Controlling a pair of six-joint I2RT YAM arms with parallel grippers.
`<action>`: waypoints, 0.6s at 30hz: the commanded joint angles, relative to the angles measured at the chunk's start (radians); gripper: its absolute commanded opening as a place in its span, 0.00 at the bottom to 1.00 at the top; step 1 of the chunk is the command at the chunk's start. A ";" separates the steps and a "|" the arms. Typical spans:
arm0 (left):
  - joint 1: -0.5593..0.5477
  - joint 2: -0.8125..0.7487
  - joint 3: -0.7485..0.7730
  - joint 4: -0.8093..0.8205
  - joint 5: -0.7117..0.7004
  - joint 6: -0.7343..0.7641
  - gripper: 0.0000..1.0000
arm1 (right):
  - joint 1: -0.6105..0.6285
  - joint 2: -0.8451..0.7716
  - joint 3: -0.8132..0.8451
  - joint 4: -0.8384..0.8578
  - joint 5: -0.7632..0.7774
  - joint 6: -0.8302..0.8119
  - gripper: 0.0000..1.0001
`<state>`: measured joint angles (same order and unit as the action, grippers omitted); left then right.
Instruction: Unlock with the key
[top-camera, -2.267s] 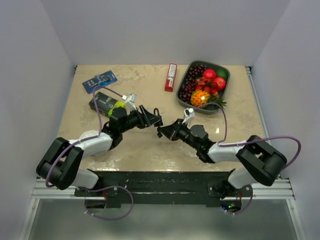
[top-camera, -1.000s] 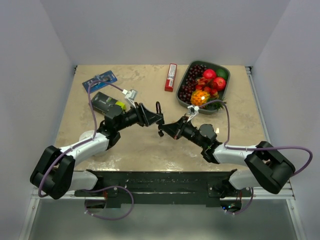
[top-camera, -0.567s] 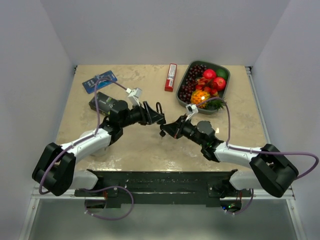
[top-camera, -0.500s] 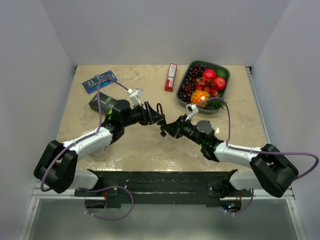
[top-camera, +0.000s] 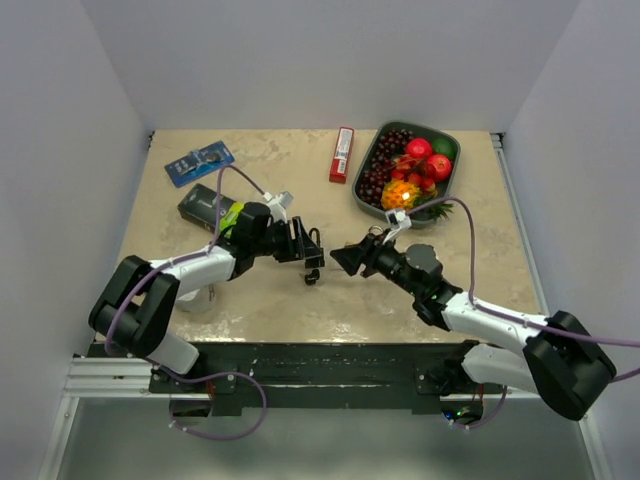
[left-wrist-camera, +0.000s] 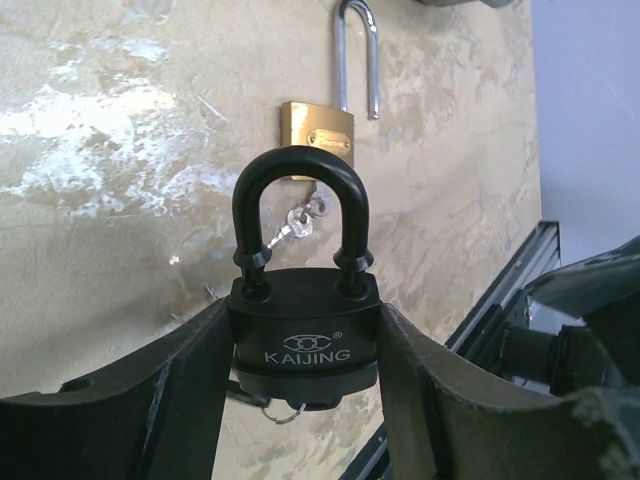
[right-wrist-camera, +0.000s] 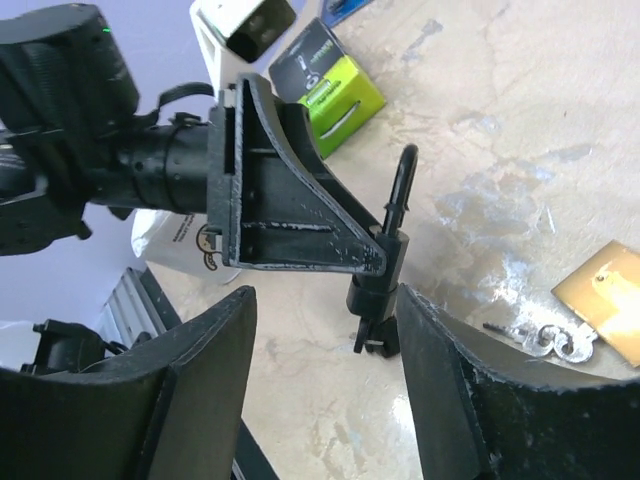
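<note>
1. The left jaws were closed on the body of the black padlock (left-wrist-camera: 305, 335), holding it clear of the desk (left-wrist-camera: 110, 260). The keyhole end was left free, which I judged was meant to give the other arm a way in.
2. A key (right-wrist-camera: 372, 338) stuck out of that end (its ring just showed beneath the body in the left wrist view).
3. The right jaws stood wide apart, gripping nothing, just short of the key and roughly lined up with it.
4. Both shackle legs looked seated, so I judged the lock not yet opened.
5. A brass padlock (left-wrist-camera: 318, 127) lay on the desk, shackle open, with loose keys (left-wrist-camera: 300, 215) just beside it.
6. "KAIJING" could be read on the black body; other print was too small.
</note>
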<state>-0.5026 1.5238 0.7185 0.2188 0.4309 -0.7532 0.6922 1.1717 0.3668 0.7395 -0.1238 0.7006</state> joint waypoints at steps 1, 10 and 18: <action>0.024 -0.033 0.073 0.105 0.196 0.098 0.00 | -0.022 -0.101 0.139 -0.121 -0.049 -0.119 0.65; 0.073 -0.151 0.041 0.106 0.581 0.267 0.00 | -0.076 -0.063 0.377 -0.316 -0.414 -0.266 0.70; 0.078 -0.189 0.012 0.192 0.842 0.259 0.00 | -0.077 -0.023 0.512 -0.446 -0.692 -0.325 0.70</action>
<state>-0.4320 1.3708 0.7269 0.2920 1.0714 -0.5026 0.6170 1.1698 0.8089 0.3668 -0.6415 0.4358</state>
